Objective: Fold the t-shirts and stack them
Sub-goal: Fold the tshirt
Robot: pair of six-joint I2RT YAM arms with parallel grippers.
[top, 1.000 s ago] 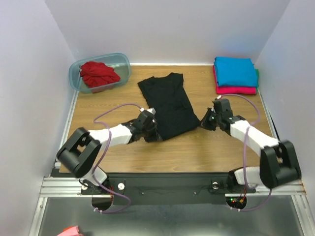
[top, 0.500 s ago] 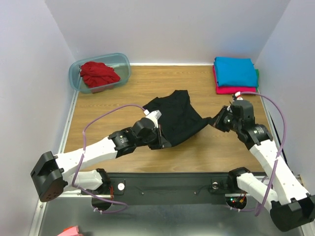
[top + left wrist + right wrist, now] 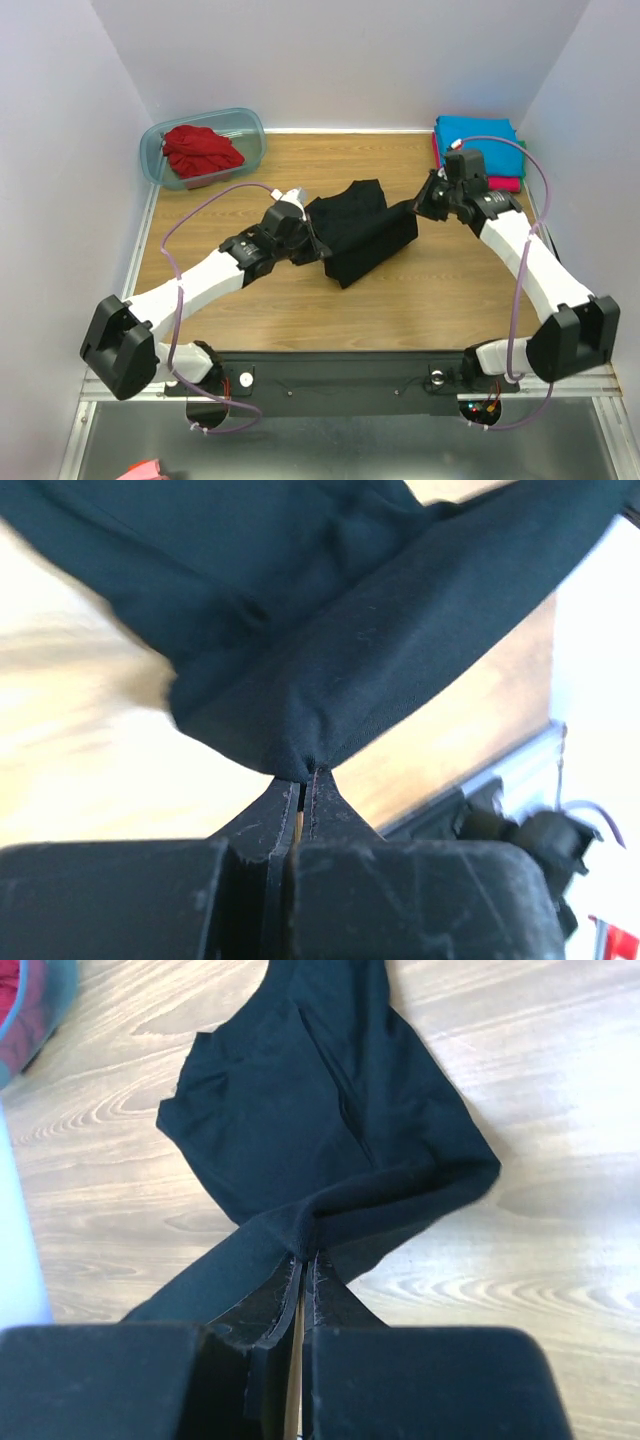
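Observation:
The black t-shirt [image 3: 360, 232] lies half folded in the middle of the wooden table, its near half lifted and carried back over the rest. My left gripper [image 3: 306, 240] is shut on its left hem corner [image 3: 300, 760]. My right gripper [image 3: 420, 207] is shut on its right hem corner [image 3: 310, 1230]. The cloth hangs stretched between them. The red t-shirt [image 3: 200, 150] lies crumpled in the tub. The turquoise t-shirt [image 3: 478, 145] lies folded on the magenta t-shirt [image 3: 480, 184] at the back right.
The translucent blue-grey tub [image 3: 250, 130] stands at the back left corner. White walls close the table on three sides. Bare wood [image 3: 440, 300] shows in front of the black shirt. Purple cables loop over both arms.
Both grippers have lifted the black shirt's near hem and carried it away from the arm bases, over the shirt. The shirt now lies shorter and bunched.

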